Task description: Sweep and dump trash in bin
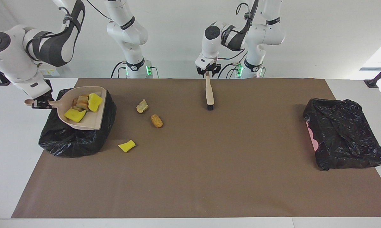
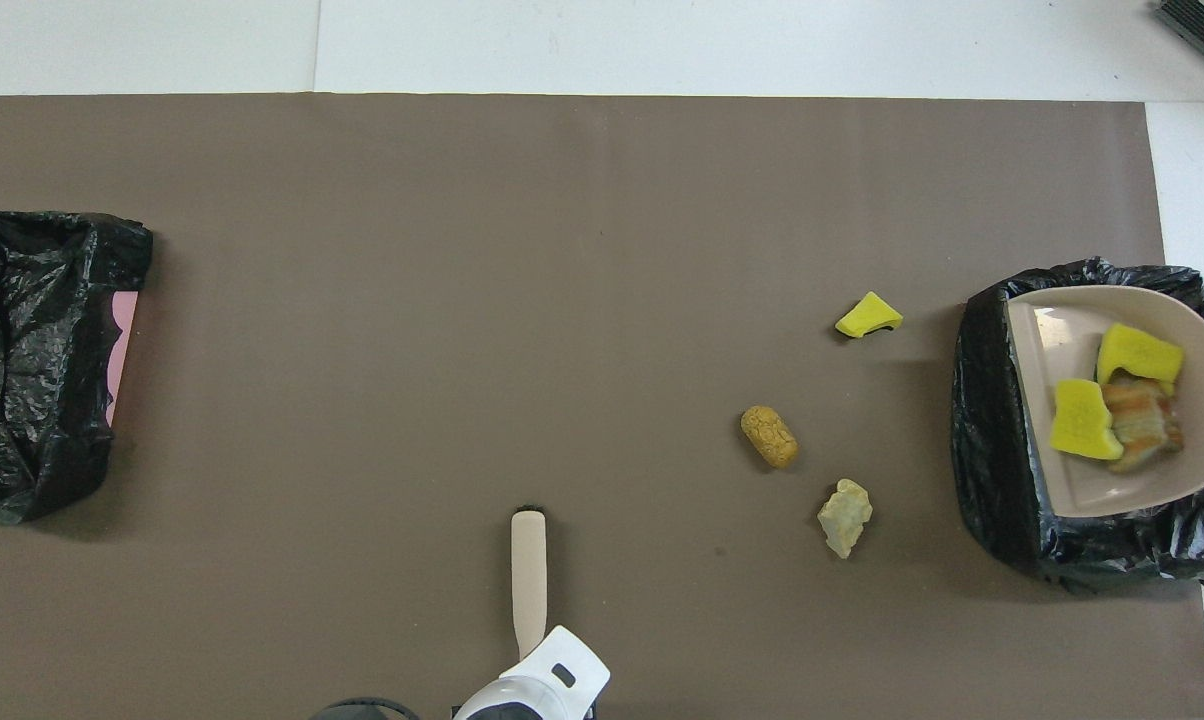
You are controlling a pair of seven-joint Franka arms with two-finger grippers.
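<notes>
The right tool (image 1: 39, 104) gripped the dustpan (image 1: 90, 122) of trash (image 1: 83, 106) over the bin (image 1: 71, 144); the left tool (image 1: 208, 71) seemingly released the brush (image 1: 209, 95).

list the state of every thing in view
dustpan: held over the bin, loaded, not yet tipped
bin: bag-lined, open, under the dustpan
second bin: bag-lined, open, at the left arm's end
brush: lying on the mat
three bits on the mat: unswept
right gripper: shut on the dustpan handle
left gripper: opening, letting go of the brush
</notes>
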